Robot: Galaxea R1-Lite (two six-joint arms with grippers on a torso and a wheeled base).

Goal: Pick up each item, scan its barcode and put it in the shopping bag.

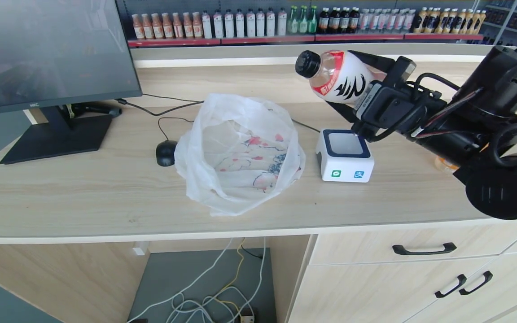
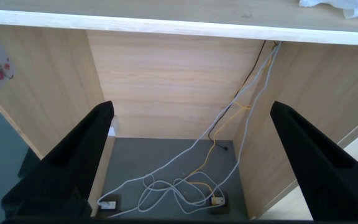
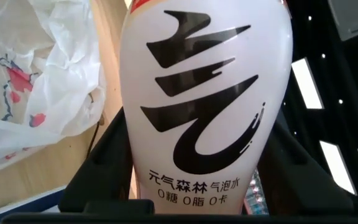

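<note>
R gripper: clamped on bottle, tilted, above scanner.
L gripper: jaws spread, holding nothing.
Bag: just beside scanner.

Right pincer clamps bottle aloft; left pincer spread wide.

Black right arm, looped cables, wedge-shaped jaws

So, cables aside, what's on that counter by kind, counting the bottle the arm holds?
Bottle, in the right gripper: 1
Shopping bag: 1
Scanner: 1
Mouse: 1
Monitor: 1
Dark thing behind the monitor stand: 1
Orange thing behind the arm: 1
Total: 7
</note>
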